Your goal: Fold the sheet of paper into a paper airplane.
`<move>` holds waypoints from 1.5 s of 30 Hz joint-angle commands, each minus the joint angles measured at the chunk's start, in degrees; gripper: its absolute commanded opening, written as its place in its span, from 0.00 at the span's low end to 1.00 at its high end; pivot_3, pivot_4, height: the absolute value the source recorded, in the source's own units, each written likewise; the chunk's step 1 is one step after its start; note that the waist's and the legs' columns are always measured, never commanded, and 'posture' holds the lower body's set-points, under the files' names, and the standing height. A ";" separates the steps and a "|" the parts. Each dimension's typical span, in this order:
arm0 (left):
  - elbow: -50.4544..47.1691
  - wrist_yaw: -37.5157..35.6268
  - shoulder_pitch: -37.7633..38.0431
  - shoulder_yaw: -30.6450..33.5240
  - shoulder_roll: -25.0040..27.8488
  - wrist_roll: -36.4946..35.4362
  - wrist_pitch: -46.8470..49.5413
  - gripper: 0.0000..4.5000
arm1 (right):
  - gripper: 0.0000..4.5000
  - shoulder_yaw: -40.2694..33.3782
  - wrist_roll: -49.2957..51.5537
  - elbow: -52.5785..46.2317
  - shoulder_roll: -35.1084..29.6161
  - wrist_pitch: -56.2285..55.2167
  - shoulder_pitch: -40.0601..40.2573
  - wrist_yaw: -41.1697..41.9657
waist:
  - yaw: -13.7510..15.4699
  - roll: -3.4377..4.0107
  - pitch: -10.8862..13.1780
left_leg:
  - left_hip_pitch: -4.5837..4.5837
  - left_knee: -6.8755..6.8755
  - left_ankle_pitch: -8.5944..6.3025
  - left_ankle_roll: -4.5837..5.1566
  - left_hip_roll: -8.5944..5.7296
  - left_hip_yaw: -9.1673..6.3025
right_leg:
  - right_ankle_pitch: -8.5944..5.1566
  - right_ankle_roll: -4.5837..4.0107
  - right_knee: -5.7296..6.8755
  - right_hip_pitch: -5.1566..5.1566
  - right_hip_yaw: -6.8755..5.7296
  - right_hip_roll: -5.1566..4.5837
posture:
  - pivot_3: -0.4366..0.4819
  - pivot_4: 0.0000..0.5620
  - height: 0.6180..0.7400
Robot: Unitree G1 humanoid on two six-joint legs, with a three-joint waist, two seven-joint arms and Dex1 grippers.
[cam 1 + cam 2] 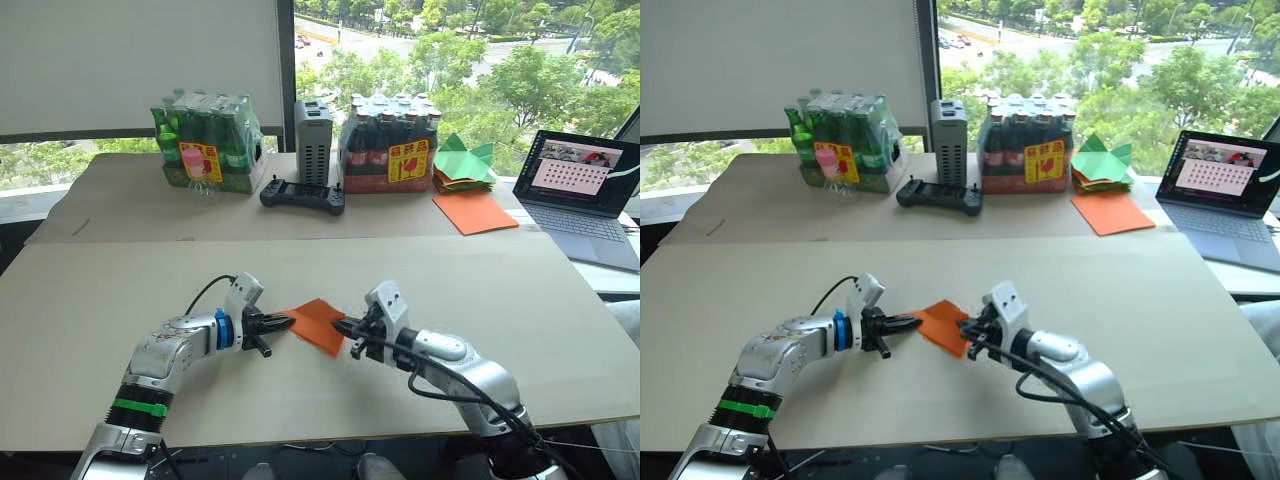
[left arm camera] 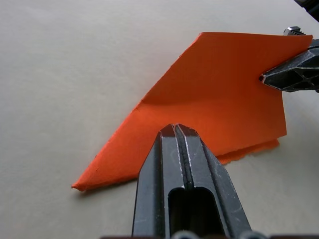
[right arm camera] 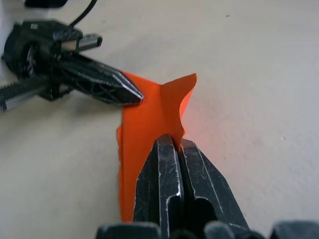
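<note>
The sheet of paper [image 1: 316, 324] is a bright orange folded wedge lying on the near table between my two grippers. One flap [image 3: 175, 97] stands up from it. My left gripper [image 1: 287, 322] is shut, and its closed tips [image 2: 177, 130] rest on top of the wedge near the crease. My right gripper [image 1: 344, 327] is shut on the raised flap from the other side, with the paper's edge caught between its fingers [image 3: 164, 164]. The wedge's pointed end [image 2: 79, 185] lies flat on the table.
On the far table stand a pack of green bottles [image 1: 208, 142], a grey box [image 1: 312, 140], a pack of red bottles [image 1: 389, 148] and a black controller [image 1: 302, 195]. Green paper shapes [image 1: 462, 160], a smooth orange sheet [image 1: 474, 212] and a laptop [image 1: 585, 195] sit at the far right.
</note>
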 commanded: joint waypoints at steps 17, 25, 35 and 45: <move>-0.91 0.85 1.61 -0.31 0.23 0.48 1.94 0.00 | 0.01 12.13 -40.72 15.74 -12.48 -53.93 -6.10 -3.23 | 0.09 0.00 0.00 | 0.02 0.00 0.00 0.00 -0.03 0.03 | 0.01 0.00 -0.01 0.02 0.02 -0.02 | 0.48 0.27 1.00; -1.21 0.78 1.72 0.45 0.68 0.24 2.13 0.00 | 0.01 13.64 -50.79 19.16 -14.52 -60.82 -8.52 -3.94 | 0.10 -0.01 0.00 | 0.06 0.01 0.00 0.00 -0.03 0.01 | 0.01 -0.01 -0.02 0.09 0.02 -0.03 | 0.48 0.27 1.00; 1.32 4.90 -4.44 9.60 -3.35 -6.42 6.82 0.00 | 0.01 13.36 -51.26 20.80 -13.97 -62.25 -8.03 -3.37 | 0.10 -0.05 0.02 | 0.59 0.01 -0.02 0.03 -0.03 -0.04 | 0.01 0.01 -0.15 0.70 -0.03 -0.03 | 0.48 0.27 1.00; -1.28 3.75 -5.19 6.31 -3.38 -6.29 7.56 0.00 | 0.01 13.28 -51.05 21.40 -13.41 -62.11 -7.79 -3.14 | 0.13 -0.06 0.02 | 0.73 0.00 -0.04 0.06 -0.03 -0.03 | 0.00 0.01 -0.19 0.86 -0.02 -0.04 | 0.48 0.27 1.00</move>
